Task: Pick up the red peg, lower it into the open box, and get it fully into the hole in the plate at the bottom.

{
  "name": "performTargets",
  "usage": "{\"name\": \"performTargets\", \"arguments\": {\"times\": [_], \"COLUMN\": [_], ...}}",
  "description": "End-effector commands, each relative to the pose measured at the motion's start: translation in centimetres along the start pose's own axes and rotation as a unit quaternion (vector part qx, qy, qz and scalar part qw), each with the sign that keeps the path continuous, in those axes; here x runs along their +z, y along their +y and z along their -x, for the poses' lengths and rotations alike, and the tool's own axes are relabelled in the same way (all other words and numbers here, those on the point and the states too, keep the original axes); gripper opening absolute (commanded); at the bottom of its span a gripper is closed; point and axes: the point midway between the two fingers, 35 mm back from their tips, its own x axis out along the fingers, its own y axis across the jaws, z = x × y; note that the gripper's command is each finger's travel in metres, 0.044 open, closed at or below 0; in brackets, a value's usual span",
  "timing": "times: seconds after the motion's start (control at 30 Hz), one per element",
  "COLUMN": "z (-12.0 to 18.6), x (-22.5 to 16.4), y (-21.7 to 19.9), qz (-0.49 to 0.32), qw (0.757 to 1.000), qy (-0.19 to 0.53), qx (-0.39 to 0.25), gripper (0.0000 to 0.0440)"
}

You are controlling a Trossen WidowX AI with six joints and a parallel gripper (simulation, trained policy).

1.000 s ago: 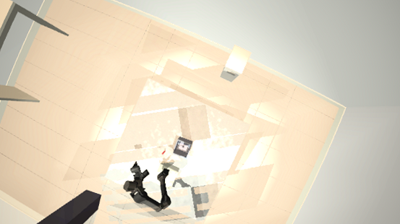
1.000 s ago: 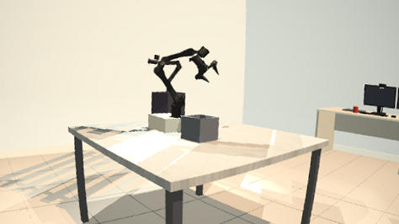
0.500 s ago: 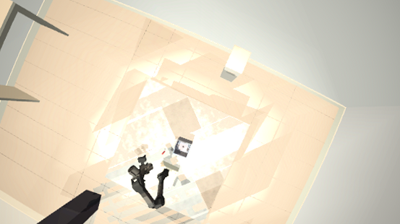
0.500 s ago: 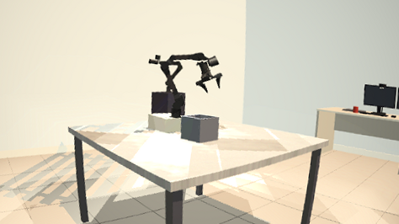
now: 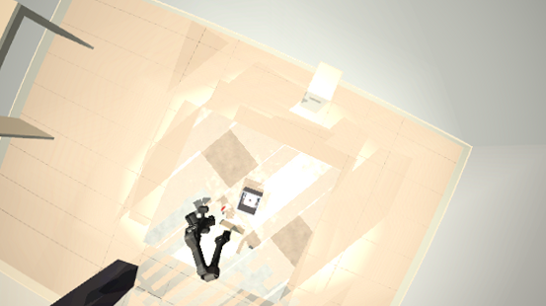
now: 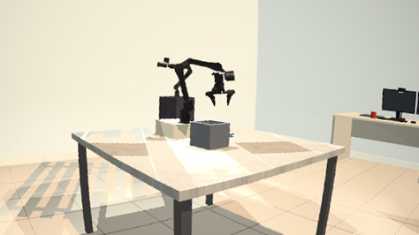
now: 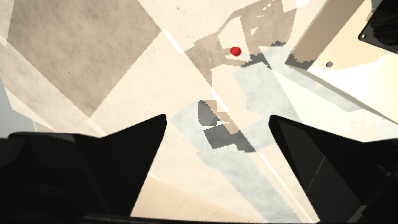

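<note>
So, going left to right from the top view: the black arm (image 5: 197,250) (image 6: 205,63) is folded in a V, with its claw (image 5: 202,202) (image 6: 221,105) (image 7: 217,117) over on the left. The claw's spread wide with nothing between the fingers, and the exterior view has it up in the air, tips pointing down.

Next over is the red peg (image 5: 223,209) (image 7: 235,51), out on the tabletop (image 5: 295,237) (image 6: 163,164) (image 7: 80,55), between the claw and the box and touching neither. Wrist cam puts it ahead of the open tips, a bit right of center. It's pretty tiny, so I can't really tell if it's upright.

Then there's the open gray box (image 5: 256,202) (image 6: 209,135), with a pale plate (image 5: 255,200) down inside. So yeah, peg's outside the box, not in the hole.

Far right in the exterior view: a desk (image 6: 390,134) with a red mug (image 6: 373,115), then two monitors (image 6: 398,100).
</note>
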Motion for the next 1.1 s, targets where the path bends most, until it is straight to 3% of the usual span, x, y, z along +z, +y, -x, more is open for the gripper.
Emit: {"name": "performTargets", "arguments": {"times": [0.0, 0.57, 1.07], "z": [-1.5, -7.8, -12.7], "x": [0.6, 3.1, 4.9], "y": [-0.3, -2.2, -3.6], "qz": [-0.002, 0.002, -0.006], "qw": [1.0, 0.991, 0.987], "qy": [-0.008, -0.048, -0.067], "qx": [-0.027, -0.121, -0.143], "gripper": [0.044, 0.044, 0.0418]}}
